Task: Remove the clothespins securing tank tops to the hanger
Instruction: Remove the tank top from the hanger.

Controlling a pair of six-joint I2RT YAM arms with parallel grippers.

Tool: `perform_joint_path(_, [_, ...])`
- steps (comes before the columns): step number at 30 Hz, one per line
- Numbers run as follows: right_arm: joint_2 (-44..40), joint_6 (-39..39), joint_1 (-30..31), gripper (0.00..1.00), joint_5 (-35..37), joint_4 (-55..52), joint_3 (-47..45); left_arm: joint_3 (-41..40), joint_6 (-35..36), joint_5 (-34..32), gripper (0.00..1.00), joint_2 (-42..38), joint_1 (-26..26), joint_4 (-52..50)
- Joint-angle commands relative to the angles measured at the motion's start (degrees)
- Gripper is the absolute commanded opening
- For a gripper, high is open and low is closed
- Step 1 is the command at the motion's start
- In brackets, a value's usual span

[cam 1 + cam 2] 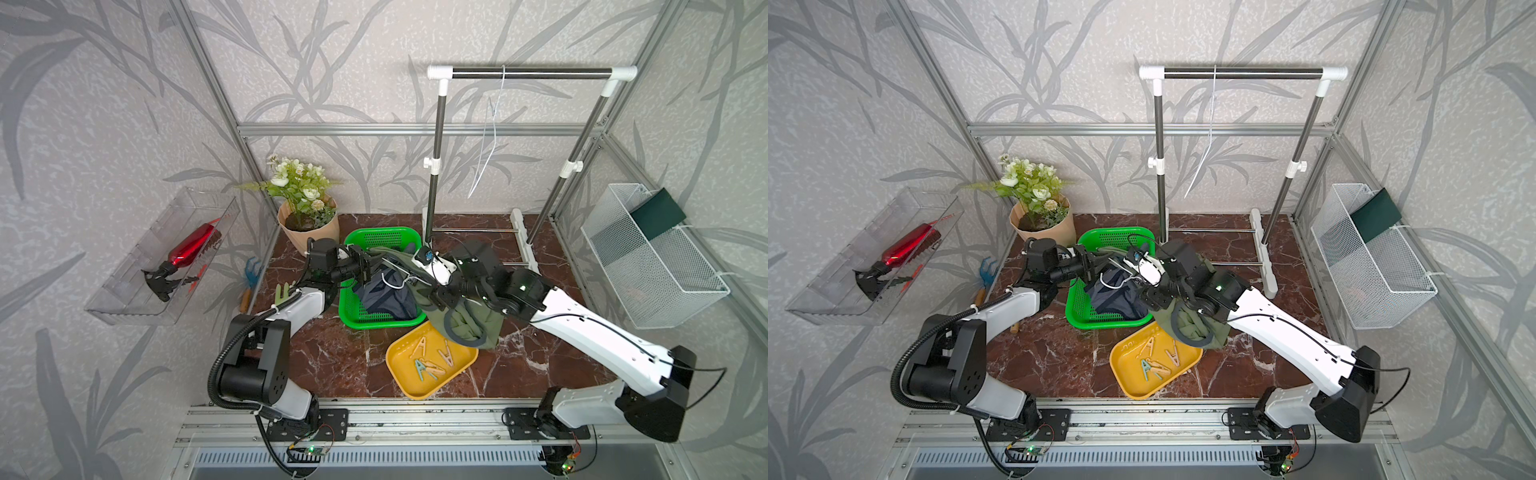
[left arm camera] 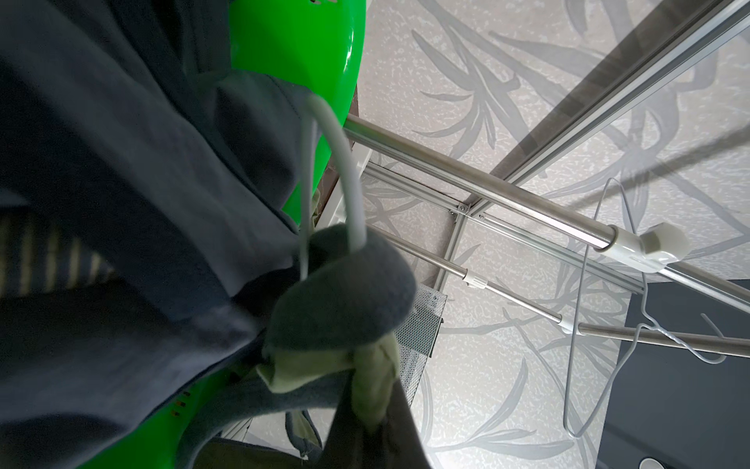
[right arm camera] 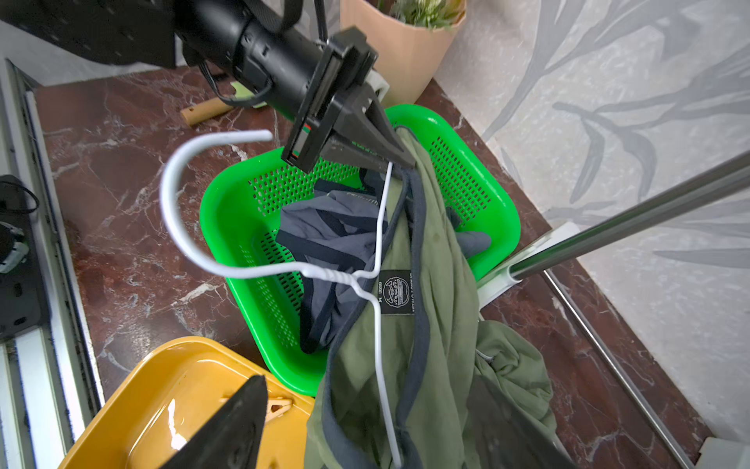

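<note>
My left end effector point(image 3: 399, 160) is clamped on the white wire hanger point(image 3: 379, 325) and the olive tank top point(image 3: 442, 345) above the green basket point(image 3: 211, 227). My right end effector point(image 3: 369, 381), jaws apart, straddles the cloth. I'd close low and slide it along the wire. The four clothespins point(image 1: 430, 361) lie flat in the yellow tray point(image 1: 405, 380) beside the basket, with the teal clothespin point(image 1: 419, 370) lengthwise toward it.

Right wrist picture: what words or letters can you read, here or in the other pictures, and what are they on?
"SIZE M": printed sideways on the black sewn label inside the neck of the olive green tank top.
The round badge and the small line of print on the same label are too blurred to read.
Nothing else can be read in any view.
</note>
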Motion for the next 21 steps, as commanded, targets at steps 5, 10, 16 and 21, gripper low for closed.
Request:
perform_joint_path(5, [1.5,0.2,-5.8,0.79,-5.3,0.3,-1.7,2.2,-1.7,1.6,0.00,0.2,0.4,1.9])
perform_joint_path(10, [8.0,-0.9,-7.4,0.75,-8.4,-1.3,2.2,2.1,-2.5,1.6,0.00,-0.2,0.4,2.4])
perform_joint_path(16, [7.5,0.8,-8.6,0.46,-10.8,1.3,-1.3,3.0,-2.5,1.7,0.00,0.1,0.4,2.2])
perform_joint_path(21, [6.2,2.4,-8.6,0.10,-12.4,2.3,-2.9,3.5,-2.5,2.1,0.00,1.3,0.5,2.8])
